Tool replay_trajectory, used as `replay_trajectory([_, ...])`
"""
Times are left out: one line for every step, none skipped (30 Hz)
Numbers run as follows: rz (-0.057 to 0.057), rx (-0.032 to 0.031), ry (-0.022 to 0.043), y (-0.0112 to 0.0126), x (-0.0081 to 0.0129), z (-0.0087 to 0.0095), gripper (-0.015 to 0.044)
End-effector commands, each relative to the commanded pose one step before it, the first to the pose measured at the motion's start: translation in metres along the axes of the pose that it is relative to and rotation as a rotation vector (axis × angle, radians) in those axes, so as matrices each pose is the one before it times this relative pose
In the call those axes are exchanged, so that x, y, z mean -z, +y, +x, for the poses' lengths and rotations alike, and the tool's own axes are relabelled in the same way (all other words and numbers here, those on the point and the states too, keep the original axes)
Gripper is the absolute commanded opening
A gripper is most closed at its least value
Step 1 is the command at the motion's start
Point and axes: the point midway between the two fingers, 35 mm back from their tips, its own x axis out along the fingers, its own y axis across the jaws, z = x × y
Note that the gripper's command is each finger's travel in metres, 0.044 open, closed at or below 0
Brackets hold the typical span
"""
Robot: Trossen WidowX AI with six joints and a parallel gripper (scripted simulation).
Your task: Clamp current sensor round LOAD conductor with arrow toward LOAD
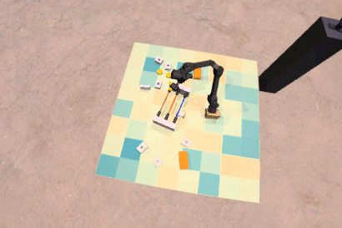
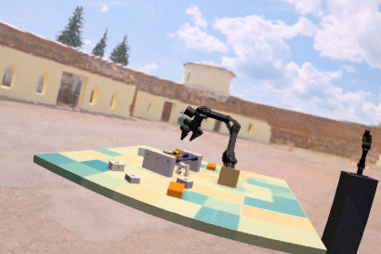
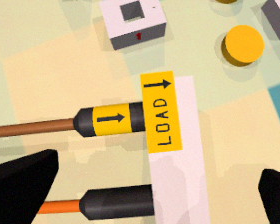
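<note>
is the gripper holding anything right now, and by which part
Nothing is held. The gripper is wide open above the LOAD marker, with no object between its fingers.
</note>
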Motion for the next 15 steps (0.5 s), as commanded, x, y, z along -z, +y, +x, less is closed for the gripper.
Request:
replay_trajectory([0.0067, 0.00344, -0.00648, -0.0009, -0.00262, -0.00163, 0.044])
replay_trajectory([0.0, 0.0, 0.0, 0.0, 0.0, 0.0, 0.044])
replay_trajectory([0.0, 0.0, 0.0, 0.0, 0.0, 0.0, 0.044])
replay_trajectory([0.0, 0.0, 0.0, 0.0, 0.0, 0.0, 0.044])
replay_trajectory([0.0, 0.0, 0.0, 0.0, 0.0, 0.0, 0.044])
replay_trajectory([0.0, 0.0, 0.0, 0.0, 0.0, 0.0, 0.044])
replay_trajectory([0.0, 0.0, 0.0, 0.0, 0.0, 0.0, 0.044])
replay_trajectory([0.0, 0.0, 0.0, 0.0, 0.0, 0.0, 0.044])
replay_trajectory([0.0, 0.0, 0.0, 0.0, 0.0, 0.0, 0.044])
replay_trajectory([-0.0034, -0.00313, 0.0014, 0.00278, 0.00133, 0.00004, 0.0414])
replay_trajectory([-0.0102, -0.00916, 0.00428, 0.00826, 0.00411, 0.00011, 0.0387])
replay_trajectory([-0.0171, -0.01449, 0.00733, 0.01347, 0.00717, 0.0002, 0.0361])
replay_trajectory([-0.0212, -0.01657, 0.00937, 0.01614, 0.00934, 0.00034, 0.0335])
replay_trajectory([-0.0213, -0.01507, 0.00969, 0.0156, 0.00983, 0.00049, 0.0309])
replay_trajectory([-0.0213, -0.01353, 0.00995, 0.01502, 0.01028, 0.00065, 0.0289])
